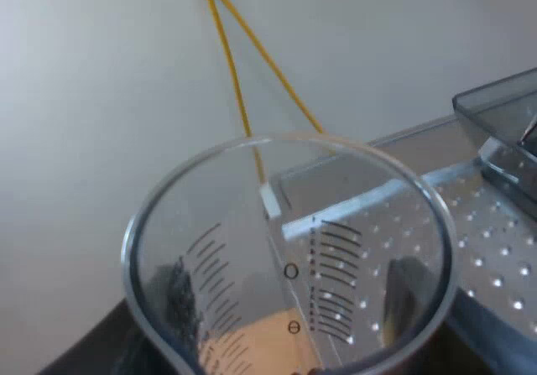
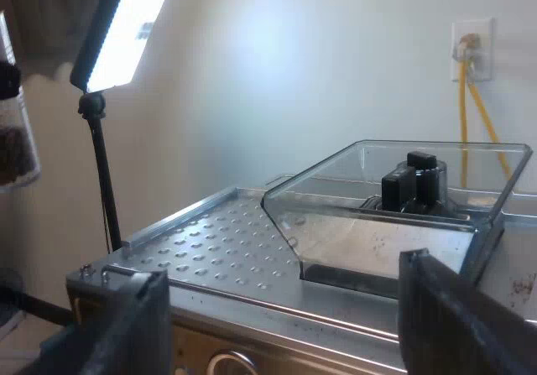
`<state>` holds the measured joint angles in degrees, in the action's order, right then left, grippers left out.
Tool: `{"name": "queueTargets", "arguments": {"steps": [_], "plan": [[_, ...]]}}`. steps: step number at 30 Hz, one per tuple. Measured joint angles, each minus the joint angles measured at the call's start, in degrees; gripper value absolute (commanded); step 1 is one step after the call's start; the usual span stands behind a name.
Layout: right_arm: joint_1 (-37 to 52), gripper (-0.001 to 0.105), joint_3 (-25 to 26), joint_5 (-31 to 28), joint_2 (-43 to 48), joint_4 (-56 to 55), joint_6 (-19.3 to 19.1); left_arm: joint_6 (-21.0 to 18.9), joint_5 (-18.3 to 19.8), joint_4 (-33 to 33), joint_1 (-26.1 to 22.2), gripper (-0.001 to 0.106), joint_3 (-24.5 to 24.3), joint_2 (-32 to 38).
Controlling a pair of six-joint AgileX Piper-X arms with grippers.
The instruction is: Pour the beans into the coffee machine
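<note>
L tool (image 1: pixel 291 295) clamped on measuring glass (image 1: pixel 289 253), upright, short of bean hopper (image 2: pixel 394 216): presum. so beans (image 2: pixel 12 153) don't spill early. R tool (image 2: pixel 284 274) wide open, empty, facing hopper.

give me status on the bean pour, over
Left gripper shut on measuring glass, near the espresso machine top. Right gripper open, empty, facing the bean hopper. Beans in glass, not yet poured. No obstruction seen at hopper.

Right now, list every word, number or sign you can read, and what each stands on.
"O" and, below it, "Θ": round marks on the measuring glass beside its scale lines, perhaps zeros.
Other figures by those lines: too blurred to read.
Espresso machine and bean hopper: no text.
</note>
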<state>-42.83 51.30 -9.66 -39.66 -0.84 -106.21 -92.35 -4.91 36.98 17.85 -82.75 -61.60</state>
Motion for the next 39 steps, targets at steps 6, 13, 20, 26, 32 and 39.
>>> {"name": "queueTargets", "arguments": {"steps": [6,13,20,26,32,39], "plan": [[0.00,0.059,0.00,0.00,0.00,0.15,0.00,1.69,-3.61,4.13,3.29,0.014,-5.26,-5.29],[0.00,0.059,0.00,0.00,0.00,0.15,0.00,1.84,-3.72,6.53,3.90,0.012,-9.28,-10.57],[0.00,0.059,0.00,0.00,0.00,0.15,0.00,1.84,-3.80,6.53,3.90,0.012,-12.81,-14.45],[0.00,0.059,0.00,0.00,0.00,0.15,0.00,2.84,-3.94,6.53,4.22,0.012,-15.59,-17.51],[0.00,0.059,0.00,0.00,0.00,0.15,0.00,6.69,-7.44,6.63,7.11,0.012,-19.88,-21.44],[0.00,0.059,0.00,0.00,0.00,0.15,0.00,11.54,-12.32,6.63,10.77,0.012,-25.25,-27.48]]}}
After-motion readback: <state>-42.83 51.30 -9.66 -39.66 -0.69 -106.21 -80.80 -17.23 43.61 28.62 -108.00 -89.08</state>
